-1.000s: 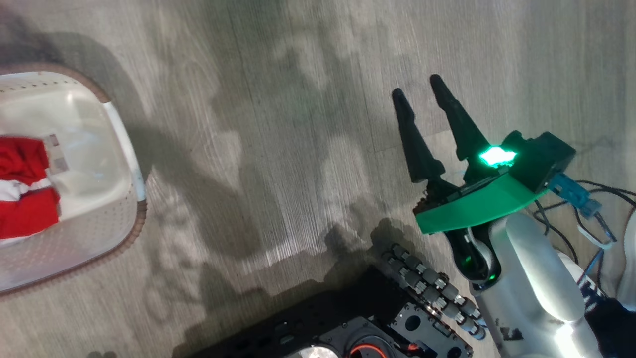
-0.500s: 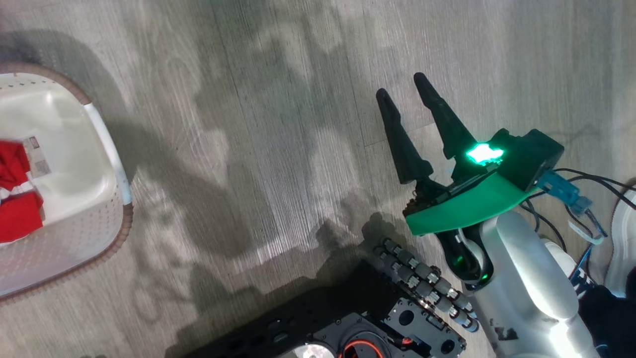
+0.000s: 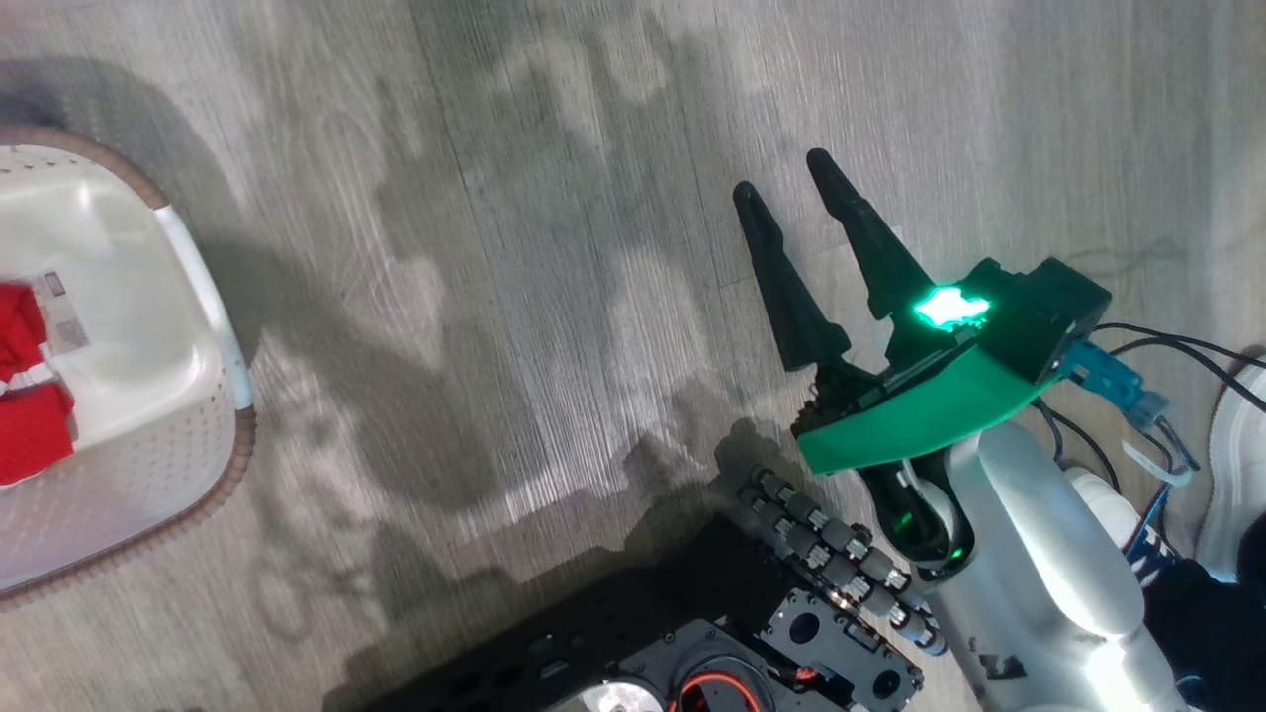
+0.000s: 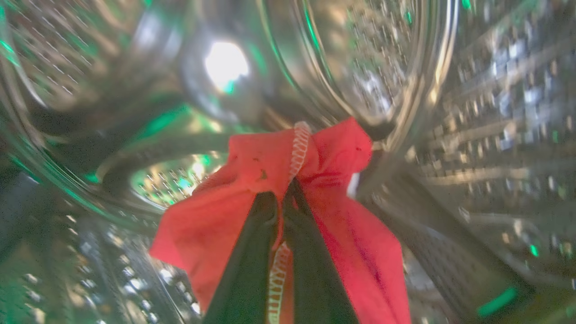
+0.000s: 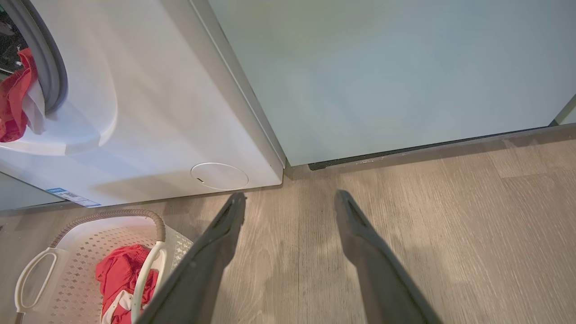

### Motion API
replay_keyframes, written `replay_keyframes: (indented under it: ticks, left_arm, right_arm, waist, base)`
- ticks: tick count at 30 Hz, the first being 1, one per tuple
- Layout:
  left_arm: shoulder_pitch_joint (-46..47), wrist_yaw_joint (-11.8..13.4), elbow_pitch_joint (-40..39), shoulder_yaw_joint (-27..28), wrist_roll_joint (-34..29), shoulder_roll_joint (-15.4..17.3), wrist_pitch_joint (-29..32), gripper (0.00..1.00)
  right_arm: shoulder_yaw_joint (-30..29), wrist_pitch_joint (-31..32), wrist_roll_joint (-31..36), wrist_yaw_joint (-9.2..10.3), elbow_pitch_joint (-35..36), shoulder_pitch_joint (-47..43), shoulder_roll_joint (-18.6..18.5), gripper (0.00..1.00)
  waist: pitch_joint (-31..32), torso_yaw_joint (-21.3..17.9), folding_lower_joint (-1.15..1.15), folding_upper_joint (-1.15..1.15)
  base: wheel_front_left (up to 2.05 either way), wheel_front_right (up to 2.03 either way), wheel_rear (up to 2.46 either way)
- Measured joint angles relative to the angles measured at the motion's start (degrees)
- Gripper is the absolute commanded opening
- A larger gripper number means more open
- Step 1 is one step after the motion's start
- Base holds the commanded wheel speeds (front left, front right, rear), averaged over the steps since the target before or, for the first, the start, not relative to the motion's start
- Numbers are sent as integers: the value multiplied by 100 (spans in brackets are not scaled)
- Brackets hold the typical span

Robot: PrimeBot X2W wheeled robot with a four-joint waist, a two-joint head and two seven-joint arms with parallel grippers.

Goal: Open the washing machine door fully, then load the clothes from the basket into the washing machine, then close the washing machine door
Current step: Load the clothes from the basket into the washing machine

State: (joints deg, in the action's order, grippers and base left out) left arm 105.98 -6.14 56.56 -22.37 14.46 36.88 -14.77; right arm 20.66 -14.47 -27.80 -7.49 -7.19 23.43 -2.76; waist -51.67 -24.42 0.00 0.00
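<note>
Deep inside the steel drum (image 4: 495, 112), at six o'clock of the left wrist view, the red garment (image 4: 211, 216) with its white stitched trim hangs bunched around the left pincer (image 4: 280, 198). The pincer's fingers are pressed together on the fabric.

At ten o'clock of the right wrist view, red and white cloth shows at the grey-rimmed mouth of the washing machine (image 5: 148, 112). I cannot tell whether it is the same piece. At seven o'clock of that view the basket (image 5: 67, 252) stands on the floor (image 5: 450, 202), just before the machine's front. The rest of the clothes (image 5: 121, 274) are piled in it. The right pincer (image 5: 290, 200) hovers over bare boards with its fingers wide apart and nothing between them. A pale cabinet front (image 5: 382, 67) fills twelve to three o'clock.

Over the last second the whole head view has slid toward nine o'clock. The basket is now cut by that edge and less of the red pile shows. The right pincer drifted the same way by about as much, with its spread unchanged. So the camera has turned rather than the things moving.

My reading is that this is only a slight shift, with the left arm already in the machine. This piece looks close to release. The basket is not yet empty, so more trips are needed before the door can be closed.
</note>
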Motion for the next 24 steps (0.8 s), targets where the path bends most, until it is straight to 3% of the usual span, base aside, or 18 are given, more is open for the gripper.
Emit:
replay_keyframes:
  ticks: [4, 5, 6, 14, 24]
  left_arm:
    - [-68, -81, 334, -247, -48, -96, 1, 2]
    - [-66, -81, 392, -314, -52, -109, 1, 73]
    - [-59, -82, 441, -364, -70, -115, 1, 100]
    - [1, -126, 740, -525, -92, -148, 1, 100]
    - [-221, -127, 522, -515, 114, -290, 1, 100]
  right_arm:
    - [22, 0, -30, 0, 10, 61, 1, 100]
    - [24, 0, -49, 0, 12, 71, 1, 100]
    - [30, 0, -51, 0, 12, 71, 1, 100]
    - [60, 0, -109, 0, -4, 71, 1, 100]
    - [-127, 0, -10, 0, -46, 102, 0, 100]
  waist:
    - [-42, -44, 0, 0]
    - [-48, -55, 0, 0]
    - [-53, -66, 0, 0]
    - [-23, -105, 0, 0]
    - [191, 83, 0, 0]
  base:
    - [0, 0, 0]
    - [0, 0, 0]
    - [0, 0, 0]
    - [0, 0, 0]
    - [0, 0, 0]
